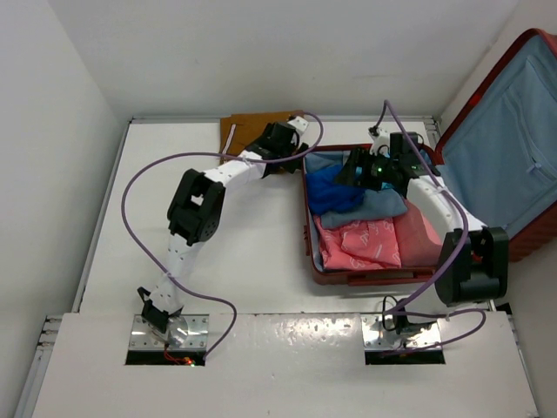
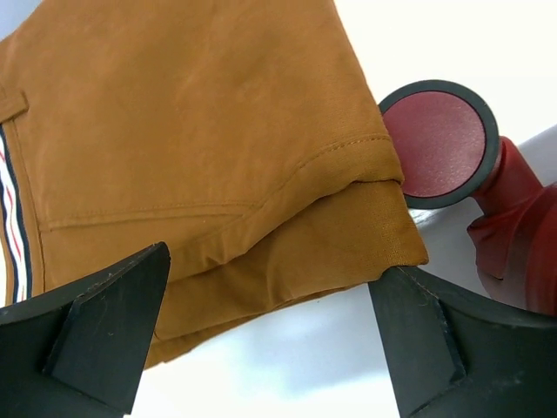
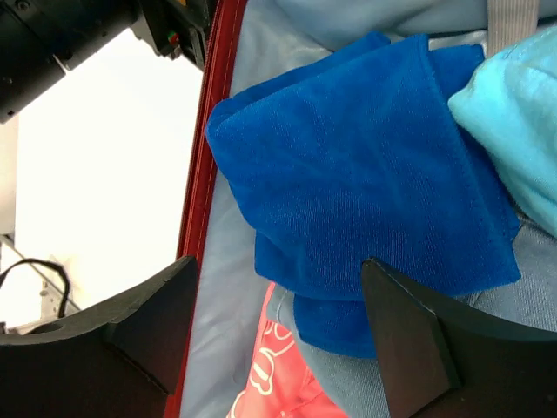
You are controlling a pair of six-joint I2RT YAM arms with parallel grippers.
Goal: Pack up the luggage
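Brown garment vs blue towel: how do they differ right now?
Place: the brown garment lies on the table outside the luggage, by its wheel; the blue towel lies inside the luggage on other clothes.
Look: the brown garment is smooth stitched cloth with a striped band; the blue towel is plain terry.
Shared: both are folded and unheld, the garment under the open left gripper, the towel under the open right gripper.
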